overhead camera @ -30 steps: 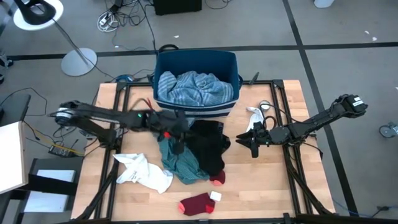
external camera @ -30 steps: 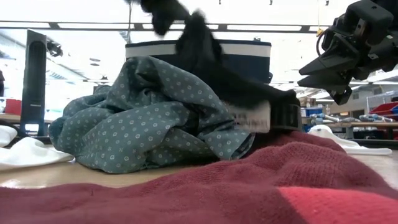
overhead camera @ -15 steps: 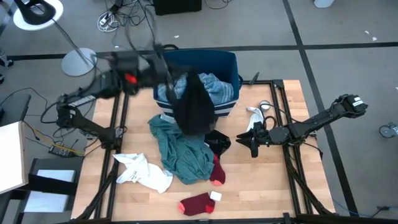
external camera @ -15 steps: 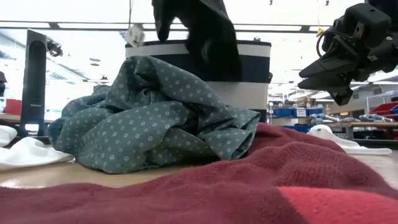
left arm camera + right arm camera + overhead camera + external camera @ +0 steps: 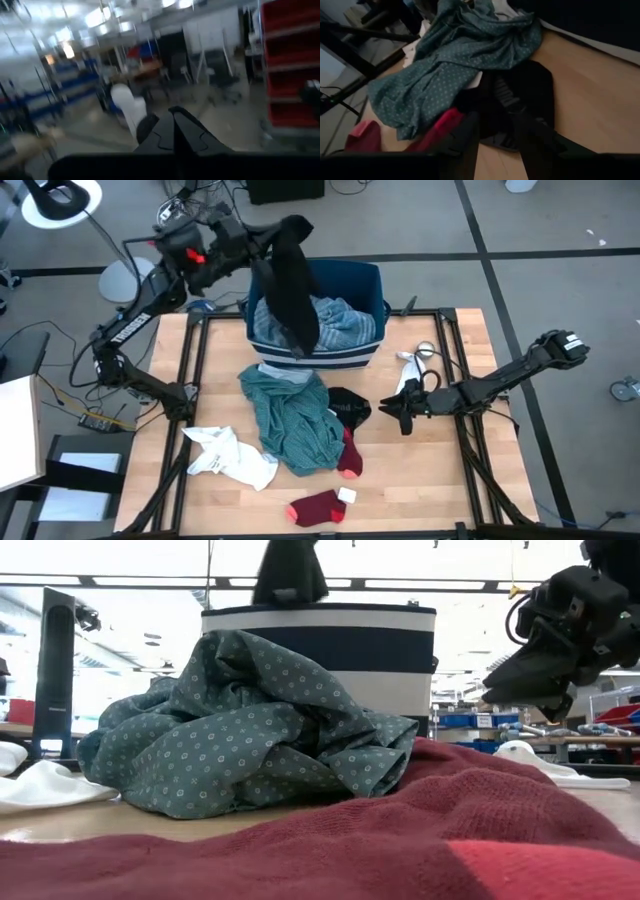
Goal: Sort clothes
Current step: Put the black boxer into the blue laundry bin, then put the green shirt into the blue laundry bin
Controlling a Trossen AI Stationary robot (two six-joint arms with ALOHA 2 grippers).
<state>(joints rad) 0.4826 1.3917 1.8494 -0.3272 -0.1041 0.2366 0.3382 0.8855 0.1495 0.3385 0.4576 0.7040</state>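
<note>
Up it goes: the left gripper (image 5: 283, 232) has swung the black garment (image 5: 293, 285) clear off the table in the last second and now dangles it, pinched at the top, right over the navy bin (image 5: 366, 278) where the striped garment (image 5: 335, 325) already lies, so a drop looks close. The teal dotted shirt (image 5: 287, 417) lies uncovered on the table with the red socks (image 5: 318, 507) and white garment (image 5: 232, 457) still to sort. The right gripper (image 5: 400, 412) is still beside a small dark piece (image 5: 350, 406), fingers apparently spread, though it's dim.
</note>
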